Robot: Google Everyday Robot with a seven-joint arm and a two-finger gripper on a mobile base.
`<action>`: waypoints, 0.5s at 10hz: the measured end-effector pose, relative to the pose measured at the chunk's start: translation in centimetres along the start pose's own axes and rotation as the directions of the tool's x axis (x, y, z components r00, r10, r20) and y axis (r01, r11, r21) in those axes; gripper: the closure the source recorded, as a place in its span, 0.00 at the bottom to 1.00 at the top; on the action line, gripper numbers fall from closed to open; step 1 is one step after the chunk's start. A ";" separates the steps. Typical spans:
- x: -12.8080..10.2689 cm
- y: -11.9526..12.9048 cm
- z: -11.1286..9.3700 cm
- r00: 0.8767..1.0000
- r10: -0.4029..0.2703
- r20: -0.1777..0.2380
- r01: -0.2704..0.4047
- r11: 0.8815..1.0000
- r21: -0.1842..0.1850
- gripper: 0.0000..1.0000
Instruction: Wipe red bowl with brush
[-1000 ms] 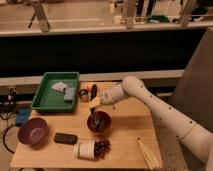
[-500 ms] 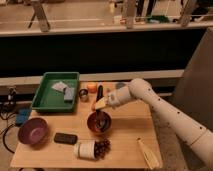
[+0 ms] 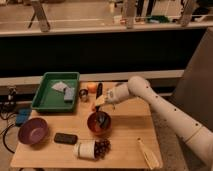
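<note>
The red bowl (image 3: 99,124) sits at the middle of the wooden table, orange-red with a glossy inside. My gripper (image 3: 102,103) hangs just above the bowl's far rim, at the end of the white arm that reaches in from the right. It is shut on the brush (image 3: 99,90). The slim black handle sticks up behind the gripper, and a dark end shows down inside the bowl.
A green tray (image 3: 41,102) with grey sponges stands at the back left, an orange (image 3: 92,87) beside it. A purple bowl (image 3: 33,131), a black block (image 3: 65,138), a tipped white cup (image 3: 85,149) and a pale long object (image 3: 149,154) lie along the front.
The gripper with the brush has shifted slightly to the right over the red bowl. The bowl and the other things have stayed in place.
</note>
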 end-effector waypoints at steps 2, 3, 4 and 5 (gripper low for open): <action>1.0 -0.6 1.5 1.000 -0.018 0.014 0.018 1.000 0.009 0.92; 1.2 -1.2 2.4 0.999 -0.029 0.025 0.029 0.999 0.017 0.92; 1.3 -1.4 2.8 0.999 -0.036 0.031 0.035 0.999 0.024 0.92; 1.3 -1.8 3.2 0.998 -0.043 0.040 0.042 0.999 0.032 0.92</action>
